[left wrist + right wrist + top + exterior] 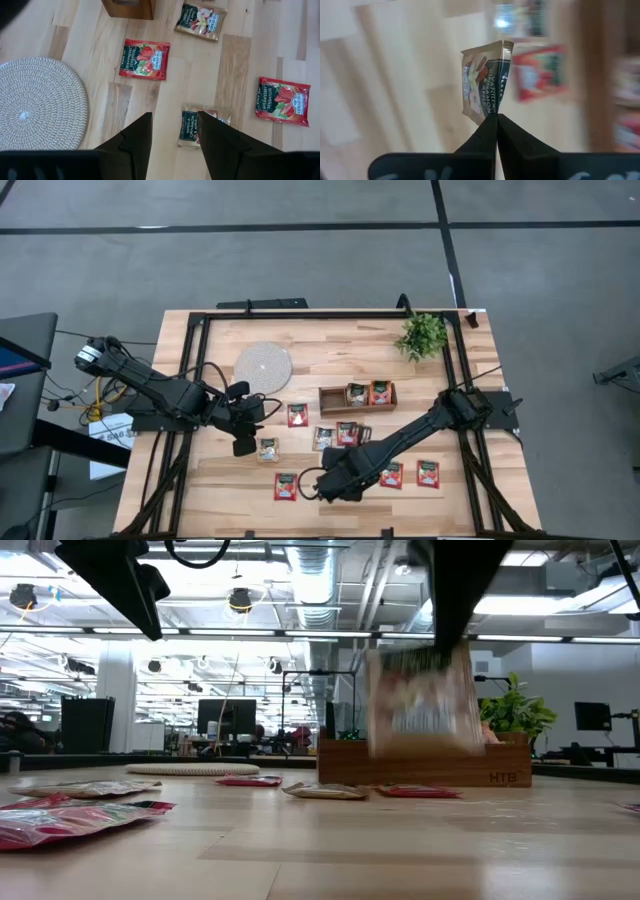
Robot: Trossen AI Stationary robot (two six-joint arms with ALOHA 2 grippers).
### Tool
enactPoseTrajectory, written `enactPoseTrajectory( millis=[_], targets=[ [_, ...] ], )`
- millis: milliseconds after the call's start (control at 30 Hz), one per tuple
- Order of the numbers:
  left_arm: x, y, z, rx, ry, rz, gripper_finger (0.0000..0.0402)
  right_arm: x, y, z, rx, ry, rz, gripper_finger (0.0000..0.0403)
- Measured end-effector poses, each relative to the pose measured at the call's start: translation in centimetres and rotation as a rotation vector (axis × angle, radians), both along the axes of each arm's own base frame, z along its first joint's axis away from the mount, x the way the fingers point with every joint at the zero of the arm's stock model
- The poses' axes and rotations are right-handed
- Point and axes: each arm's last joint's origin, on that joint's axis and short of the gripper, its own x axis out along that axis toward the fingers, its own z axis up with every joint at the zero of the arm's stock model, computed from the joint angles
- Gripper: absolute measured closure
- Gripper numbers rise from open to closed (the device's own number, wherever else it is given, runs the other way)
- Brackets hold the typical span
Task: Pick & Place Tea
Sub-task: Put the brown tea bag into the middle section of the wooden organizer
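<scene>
Vanilla tea sachet (485,85) pinched by its edge in right gripper (496,118), off the table; left gripper (172,122) jaws apart above another sachet (200,131).

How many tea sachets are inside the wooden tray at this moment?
2: a pale sachet and a red sachet, side by side toward the right end of the wooden tray. Others may be hidden behind them.

"STRAWBERRY SENSATION" and "AHMAD TEA" are printed on the flat red-orange square sachet (144,60) near the round woven mat. "VANILLA CINNAMON" is read on the pale sachet (194,131) between the left fingers. "HTB" is stamped on the brown wooden tray's front wall (503,777). "VANILLA" is partly legible on the pale sachet (485,82) pinched by the right gripper (496,116).
</scene>
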Motion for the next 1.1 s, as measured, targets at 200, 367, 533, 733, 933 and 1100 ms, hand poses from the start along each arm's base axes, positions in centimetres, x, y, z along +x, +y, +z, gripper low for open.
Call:
enactPoseTrajectory(
  millis=[200,367,533,733,933,1100],
  targets=[
    [0.0,0.0,0.0,-0.001,-0.002,0.0,0.0253,-0.7,-1.4,4.0,-0.137,-0.087,0.003,0.0403],
    [0.1,0.0,0.1,-0.005,-0.012,0.0,0.0253,-0.6,-3.8,5.6,-0.212,-0.131,0.009,0.0403],
    [0.2,-0.1,0.1,-0.01,-0.018,-0.002,0.0253,-0.1,-7.1,6.5,-0.264,-0.115,0.032,0.0403],
    [0.1,-0.1,0.1,-0.011,-0.017,-0.005,0.0253,0.6,-10.5,5.5,-0.285,-0.019,0.066,0.0403],
    [0.0,-0.5,0.1,-0.011,-0.018,-0.023,0.0253,-0.1,-12.1,3.5,-0.266,0.112,0.101,0.0403],
    [0.0,-0.6,0.1,-0.012,-0.021,-0.028,0.0253,-2.7,-13.2,3.9,-0.271,0.134,0.085,0.0403]
  ],
)
